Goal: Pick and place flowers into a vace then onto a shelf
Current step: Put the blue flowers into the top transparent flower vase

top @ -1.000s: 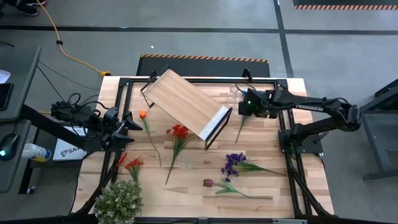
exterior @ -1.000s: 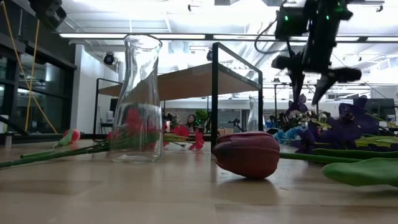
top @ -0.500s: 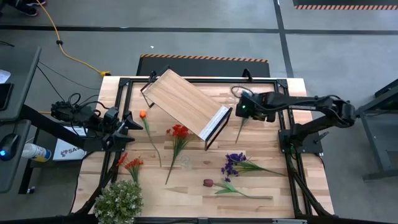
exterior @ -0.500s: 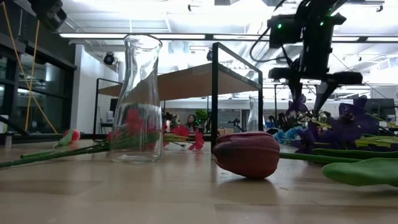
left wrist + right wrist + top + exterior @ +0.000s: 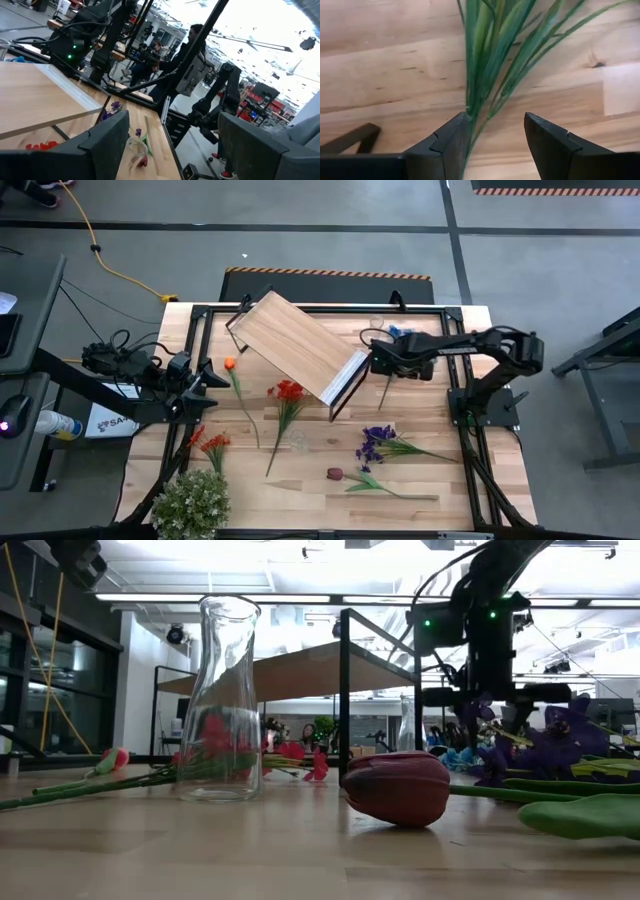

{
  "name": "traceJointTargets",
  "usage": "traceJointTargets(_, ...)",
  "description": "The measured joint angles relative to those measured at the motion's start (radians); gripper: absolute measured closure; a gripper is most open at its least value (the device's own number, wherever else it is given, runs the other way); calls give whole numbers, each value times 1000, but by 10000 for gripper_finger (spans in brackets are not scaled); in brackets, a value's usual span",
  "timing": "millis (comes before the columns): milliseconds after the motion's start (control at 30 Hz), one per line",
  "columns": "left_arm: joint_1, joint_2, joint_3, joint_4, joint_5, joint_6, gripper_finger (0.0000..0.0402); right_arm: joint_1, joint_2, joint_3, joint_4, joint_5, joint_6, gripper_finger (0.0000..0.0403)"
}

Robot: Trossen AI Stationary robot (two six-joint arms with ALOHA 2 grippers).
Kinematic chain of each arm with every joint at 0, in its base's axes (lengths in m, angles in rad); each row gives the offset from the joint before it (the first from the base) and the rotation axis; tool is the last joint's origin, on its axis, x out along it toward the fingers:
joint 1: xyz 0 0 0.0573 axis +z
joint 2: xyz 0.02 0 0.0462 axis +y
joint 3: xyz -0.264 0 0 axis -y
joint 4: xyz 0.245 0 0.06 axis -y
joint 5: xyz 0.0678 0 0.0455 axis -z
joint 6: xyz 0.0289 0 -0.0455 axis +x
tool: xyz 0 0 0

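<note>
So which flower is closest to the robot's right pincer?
The blue flower with the long green stem, lying beside the shelf. The right pincer is down over its stem; the other flowers lie farther off.

Six flowers (image 5: 289,392) — one shelf (image 5: 298,345)

In the right wrist view the green stalks (image 5: 490,65) run off the picture's edge, so no bloom shows, and their lower ends pass behind the right gripper (image 5: 495,145) fingers. From above, that gripper (image 5: 377,366) is too small to judge contact. The glass vase (image 5: 299,442) is barely discernible there. The leafy clump (image 5: 190,505) is cropped.
</note>
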Motion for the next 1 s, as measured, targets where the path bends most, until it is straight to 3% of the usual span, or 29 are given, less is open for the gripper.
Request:
traceJointTargets(367, 0, 0, 0, 0, 0, -22, 64, -46, -4, -1, -8, 36, 61, 214)
traceJointTargets(633, 0, 0, 0, 0, 1, -24, 64, -58, -33, -4, -23, -12, 15, 214)
traceJointTargets(833, 0, 0, 0, 0, 1, -21, 64, -61, -58, -5, -49, 16, 14, 214)
traceJointTargets(1000, 0, 0, 0, -16, 1, -21, 64, -66, -57, -104, 104, -29, 42, 214)
